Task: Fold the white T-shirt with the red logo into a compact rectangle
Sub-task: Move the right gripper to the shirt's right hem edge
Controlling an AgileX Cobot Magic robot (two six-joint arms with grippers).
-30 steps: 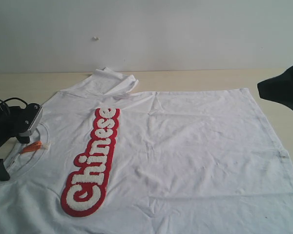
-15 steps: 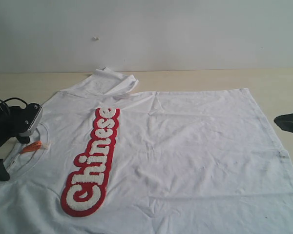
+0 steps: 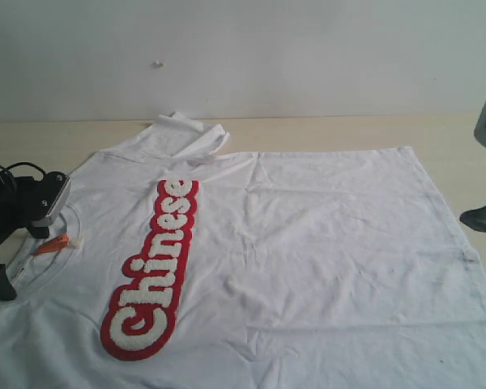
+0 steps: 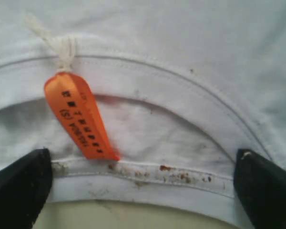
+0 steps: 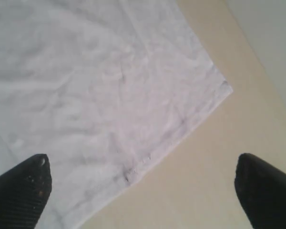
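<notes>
looks like the opening grab of a lengthwise fold, nothing folded yet save the far sleeve [image 3: 186, 130], bunched on itself at the back edge

working with the white t-shirt [image 3: 308, 243] spread face up over the tan table [image 3: 348, 130], red logo [image 3: 155, 267] running along the chest, neck at the left arm's side, hem at the right arm's

left gripper [image 4: 143, 186]: jaws wide apart, poised low over the back neck band [image 4: 148, 174], with the orange tag [image 4: 78, 117] lying between the fingertips; cannot tell whether touching cloth

right gripper [image 5: 143, 191]: jaws wide apart too, holding nothing, hanging above the hem edge [image 5: 176, 138] near the hem corner [image 5: 221, 88], cloth under one finger and bare table under the other; seems well clear of the surface

to do it well:
- lower the left straight down and pinch both neck layers, not the tag or its string alone, or risk a slipping grip
- bring the right down onto the hem itself, one finger sliding under the edge from the table side, close in from the corner
- close both before lifting either
- lift level and together, keeping the cloth taut between the two grips, so the crease runs straight beside the logo and not across it
- smooth the middle wrinkles by gentle tension, not by dragging
</notes>
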